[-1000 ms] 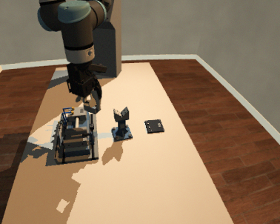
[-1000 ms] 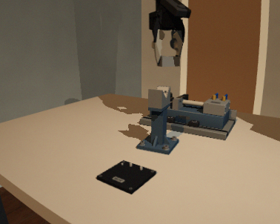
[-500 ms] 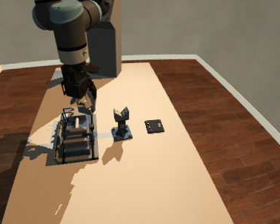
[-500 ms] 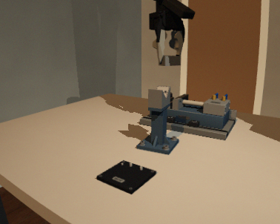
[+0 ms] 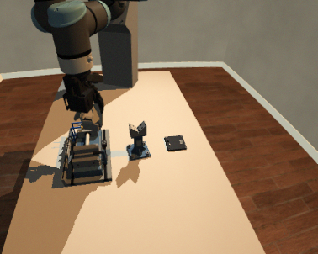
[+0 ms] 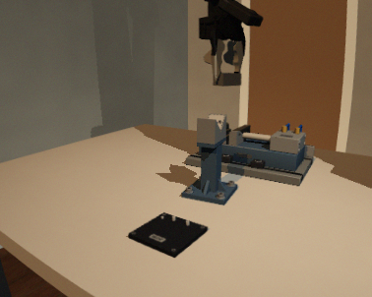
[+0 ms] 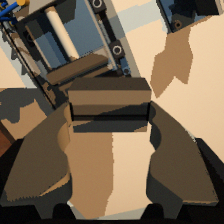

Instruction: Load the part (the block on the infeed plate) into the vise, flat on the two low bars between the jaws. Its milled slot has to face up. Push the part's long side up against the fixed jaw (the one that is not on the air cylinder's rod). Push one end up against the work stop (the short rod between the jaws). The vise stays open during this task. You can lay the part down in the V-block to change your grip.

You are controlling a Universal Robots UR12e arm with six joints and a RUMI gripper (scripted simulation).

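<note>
Pincer [image 5: 92, 124] [image 6: 227, 75] [image 7: 110, 102] partly open, clamped on the slotted block [image 5: 90, 129] [image 6: 227, 80] [image 7: 109, 97], apparently by its ends

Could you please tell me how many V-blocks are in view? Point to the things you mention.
1: the V-block [image 5: 138, 129] [image 6: 212, 131] stands on a blue post between the vise [image 5: 108, 170] [image 6: 283, 173] and the black infeed plate [image 5: 175, 143] [image 6: 168, 234].
</note>
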